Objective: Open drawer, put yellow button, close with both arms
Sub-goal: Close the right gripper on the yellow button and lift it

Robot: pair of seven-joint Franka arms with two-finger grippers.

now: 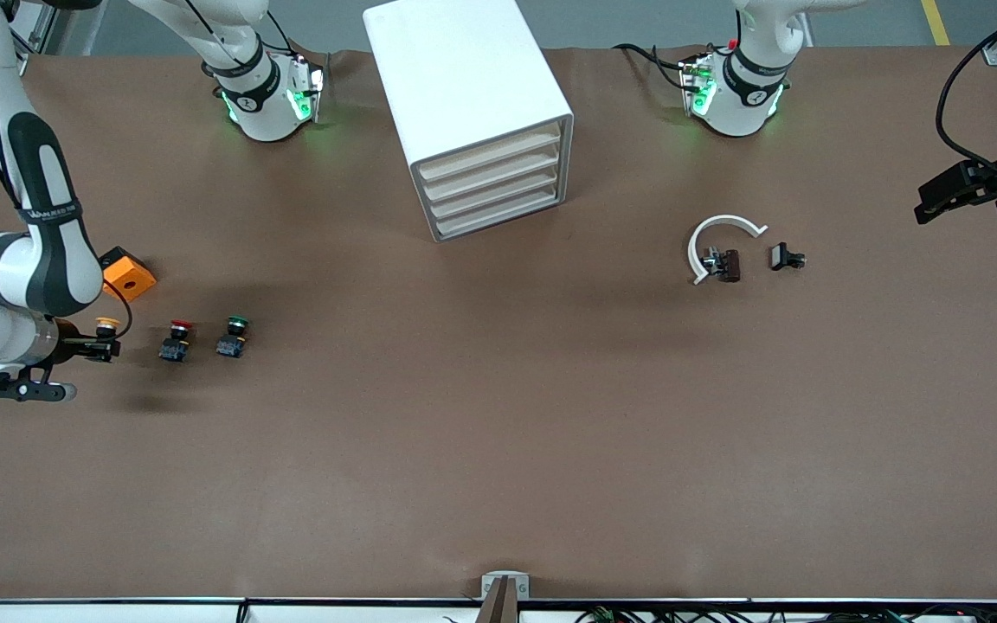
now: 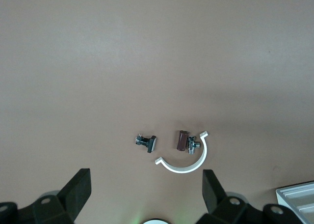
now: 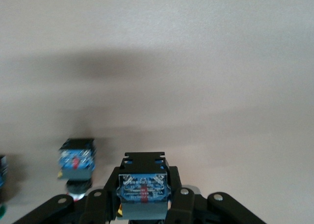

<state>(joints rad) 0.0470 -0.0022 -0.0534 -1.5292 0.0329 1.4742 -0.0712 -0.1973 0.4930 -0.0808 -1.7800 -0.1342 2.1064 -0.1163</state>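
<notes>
Front view: round-capped yellow button (image 1: pixel 106 326) in right pincer (image 1: pixel 107 348).

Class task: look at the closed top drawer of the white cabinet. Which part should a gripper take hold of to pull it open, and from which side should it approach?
Probably the top drawer's cream front edge, approached from in front of the cabinet. No handle or knob shows, only shallow stacked fronts with dark gaps between them, so fingers would likely hook into the gap at the lip and pull straight outward.

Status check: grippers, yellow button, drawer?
Right gripper shut on yellow button. Left gripper open, waiting. Drawer shut; nothing in front.
</notes>
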